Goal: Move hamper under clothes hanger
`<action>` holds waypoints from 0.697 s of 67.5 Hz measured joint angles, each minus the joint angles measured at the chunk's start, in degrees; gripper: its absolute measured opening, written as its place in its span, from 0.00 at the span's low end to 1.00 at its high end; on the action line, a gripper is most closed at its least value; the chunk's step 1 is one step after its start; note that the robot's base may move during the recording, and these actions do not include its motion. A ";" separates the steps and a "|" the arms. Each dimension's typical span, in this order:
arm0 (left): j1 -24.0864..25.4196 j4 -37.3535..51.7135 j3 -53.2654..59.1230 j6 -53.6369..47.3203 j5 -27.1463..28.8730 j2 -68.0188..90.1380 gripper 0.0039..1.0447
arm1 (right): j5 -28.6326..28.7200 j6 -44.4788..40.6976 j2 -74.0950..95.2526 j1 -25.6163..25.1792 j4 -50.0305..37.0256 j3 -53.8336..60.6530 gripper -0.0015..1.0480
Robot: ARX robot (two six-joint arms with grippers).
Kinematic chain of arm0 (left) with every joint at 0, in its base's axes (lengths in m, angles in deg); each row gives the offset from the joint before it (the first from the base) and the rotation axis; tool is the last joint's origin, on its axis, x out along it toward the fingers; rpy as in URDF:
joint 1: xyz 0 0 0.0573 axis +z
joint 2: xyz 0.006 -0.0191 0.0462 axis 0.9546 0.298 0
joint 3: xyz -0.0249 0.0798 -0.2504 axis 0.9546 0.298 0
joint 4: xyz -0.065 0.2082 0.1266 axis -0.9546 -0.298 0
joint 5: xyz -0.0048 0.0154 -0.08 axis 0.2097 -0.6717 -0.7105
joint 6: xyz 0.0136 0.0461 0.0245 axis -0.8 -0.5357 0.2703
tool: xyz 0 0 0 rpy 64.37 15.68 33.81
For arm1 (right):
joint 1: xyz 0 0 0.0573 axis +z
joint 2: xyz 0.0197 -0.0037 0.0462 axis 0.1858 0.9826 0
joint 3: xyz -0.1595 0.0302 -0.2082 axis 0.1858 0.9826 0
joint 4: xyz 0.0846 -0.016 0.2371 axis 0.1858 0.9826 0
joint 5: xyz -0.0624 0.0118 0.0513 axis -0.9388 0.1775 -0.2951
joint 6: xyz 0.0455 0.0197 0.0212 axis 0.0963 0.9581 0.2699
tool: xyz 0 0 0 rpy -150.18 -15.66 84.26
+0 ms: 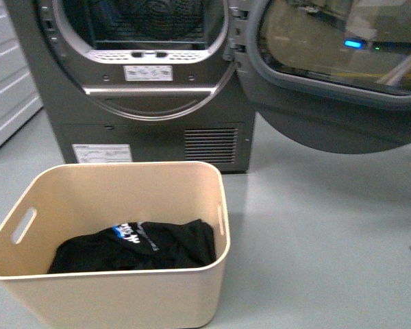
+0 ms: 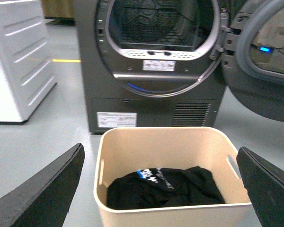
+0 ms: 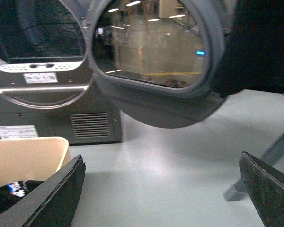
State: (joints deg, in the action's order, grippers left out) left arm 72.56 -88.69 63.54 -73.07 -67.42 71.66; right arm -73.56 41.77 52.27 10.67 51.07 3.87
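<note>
1. The hamper (image 1: 123, 301) sits on the floor (image 1: 315, 219) just in front of the dryer (image 1: 144, 137), below its open drum, with a black garment (image 1: 137, 247) lying inside.
2. The dryer door (image 1: 329, 103) hangs swung open at the dryer's side.
3. A grey leg of the clothes hanger (image 3: 265, 161) stands past that door, well apart from the hamper.
4. The left claw (image 2: 160, 148) is spread wide and empty, facing the dryer over the hamper.
5. The right claw (image 3: 162, 156) is spread wide too, gripping nothing, facing the dryer door.

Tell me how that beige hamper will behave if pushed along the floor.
The hamper probably slides easily: smooth plastic on a smooth floor. It is likely light, holding only some black clothing. Its broad, squat shape and low load should resist tipping.
</note>
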 joint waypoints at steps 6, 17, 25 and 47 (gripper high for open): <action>-0.02 0.00 0.00 0.00 0.00 0.02 0.94 | 0.00 0.00 0.00 0.00 0.00 0.00 0.92; 0.09 0.00 0.00 0.00 0.22 -0.11 0.94 | 0.39 -0.02 0.02 0.09 0.00 0.00 0.92; 0.04 0.00 0.00 0.00 -0.02 -0.09 0.94 | 0.02 -0.02 0.00 0.07 0.00 0.00 0.92; 3.50 -9.90 -8.44 2.69 -8.83 18.95 0.94 | 10.69 6.78 15.08 -4.11 3.74 -5.84 0.92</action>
State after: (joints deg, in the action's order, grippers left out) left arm 76.06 -98.59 55.10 -70.38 -76.25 90.61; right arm -62.87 48.55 67.35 6.56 54.81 -1.96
